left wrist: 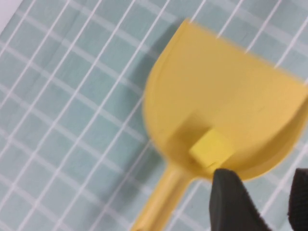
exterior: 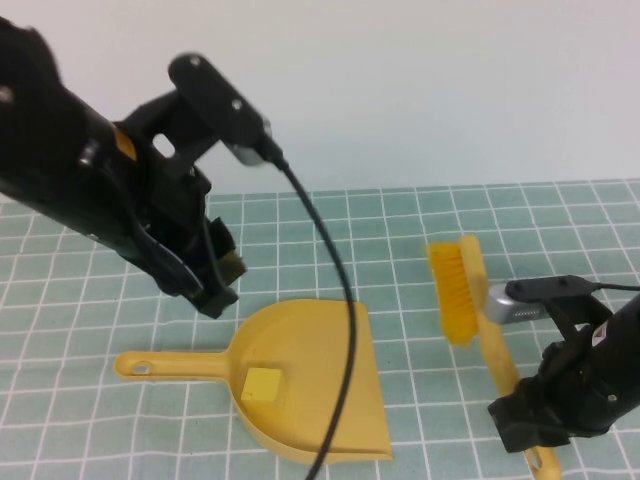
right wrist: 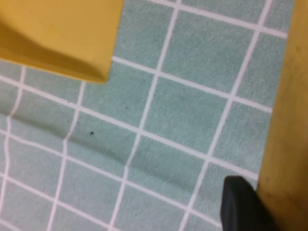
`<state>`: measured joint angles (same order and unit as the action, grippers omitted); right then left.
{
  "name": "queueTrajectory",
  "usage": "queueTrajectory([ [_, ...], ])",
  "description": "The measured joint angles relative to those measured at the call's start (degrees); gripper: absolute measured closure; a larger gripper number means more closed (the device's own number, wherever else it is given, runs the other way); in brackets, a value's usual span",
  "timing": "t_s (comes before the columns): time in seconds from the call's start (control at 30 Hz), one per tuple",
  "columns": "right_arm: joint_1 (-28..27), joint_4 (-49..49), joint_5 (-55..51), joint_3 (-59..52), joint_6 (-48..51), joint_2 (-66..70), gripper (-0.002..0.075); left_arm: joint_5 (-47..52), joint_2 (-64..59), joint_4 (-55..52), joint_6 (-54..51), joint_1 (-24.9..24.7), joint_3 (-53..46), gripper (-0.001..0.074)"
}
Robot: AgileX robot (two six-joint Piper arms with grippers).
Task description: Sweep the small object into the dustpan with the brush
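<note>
The yellow dustpan [exterior: 320, 410] lies flat on the checked cloth, its long handle [exterior: 160, 365] pointing left. The small object [exterior: 262, 384], a pale-yellow cube, rests inside the scoop near the handle end; the left wrist view shows the cube [left wrist: 210, 148] in the dustpan [left wrist: 231, 91] too. My left gripper [exterior: 218, 295] hovers above and left of the scoop, open, with only cloth between its dark fingers [left wrist: 231, 202]. The brush [exterior: 460, 290] is right of the dustpan, bristles raised. My right gripper [exterior: 525, 420] is shut on its handle [right wrist: 286, 120], one finger [right wrist: 240, 207] pressed against it.
A green cloth with white grid lines [exterior: 400, 230] covers the table up to a white wall at the back. A black cable [exterior: 340, 300] from my left arm hangs across the dustpan's scoop. A corner of the dustpan [right wrist: 62, 33] shows in the right wrist view.
</note>
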<state>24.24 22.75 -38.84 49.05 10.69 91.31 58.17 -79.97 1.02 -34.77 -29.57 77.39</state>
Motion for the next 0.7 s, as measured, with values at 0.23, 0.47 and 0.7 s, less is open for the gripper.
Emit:
queueTrajectory([
  [0.23,-0.05,-1.54,2.41,-0.11,0.0,3.25,0.0561,0.11,1.71,7.23,-0.11,0.0,0.0,0.0476],
  [0.47,-0.14,-2.02,3.22,-0.11,-1.18,7.77,0.0561,2.85,1.71,6.44,-0.1,0.0,0.0,0.0476],
  [0.7,-0.14,-2.02,3.39,-0.11,-1.68,8.21,0.0533,3.62,1.71,6.63,-0.1,0.0,0.0,0.0476],
])
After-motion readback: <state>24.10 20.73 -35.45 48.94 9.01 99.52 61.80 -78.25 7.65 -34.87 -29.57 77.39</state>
